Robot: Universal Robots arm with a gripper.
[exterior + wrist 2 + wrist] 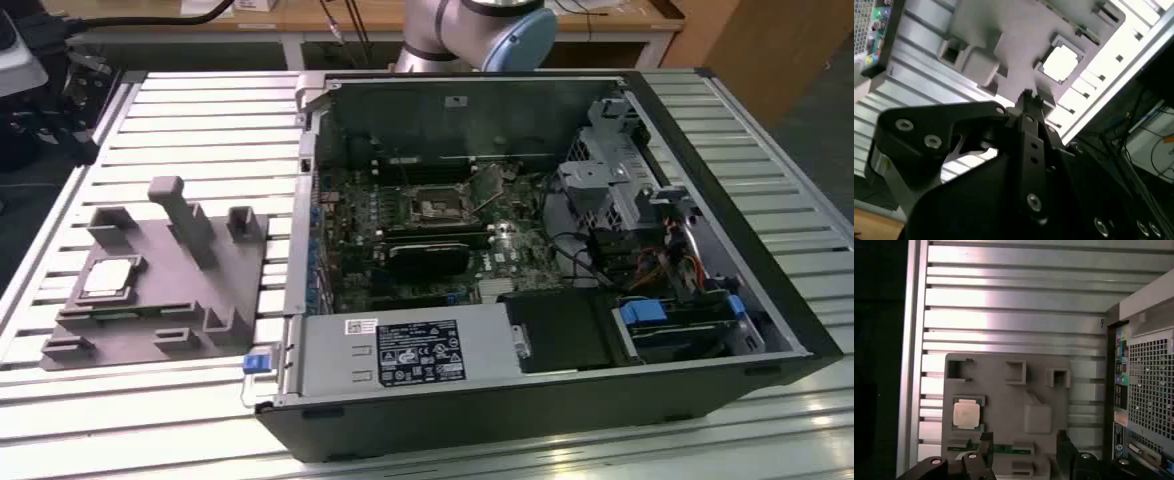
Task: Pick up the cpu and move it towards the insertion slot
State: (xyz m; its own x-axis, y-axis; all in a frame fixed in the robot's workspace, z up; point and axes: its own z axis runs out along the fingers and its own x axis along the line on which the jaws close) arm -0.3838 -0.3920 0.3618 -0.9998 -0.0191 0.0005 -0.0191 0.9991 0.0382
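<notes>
The cpu (110, 278) is a small silvery square with a pale rim, lying flat in a recess of the grey fixture plate (160, 330) at the exterior view's left. It also shows in both wrist views (966, 414) (1060, 63). My gripper (1024, 450) hangs well above the fixture, open, with nothing between its fingers (985, 449), and the cpu lies off to one side of them. In the second wrist view the gripper (1026, 97) is seen edge-on. The insertion slot (438, 207) is a black square socket on the green board inside the open computer case.
The open computer case (694, 330) fills the middle and right of the slatted metal table (187, 130). Upright posts (187, 215) rise from the fixture plate near the cpu. The case's rear panel (1149, 390) stands beside the fixture. Cables and a drive cage (601, 190) crowd the case's right side.
</notes>
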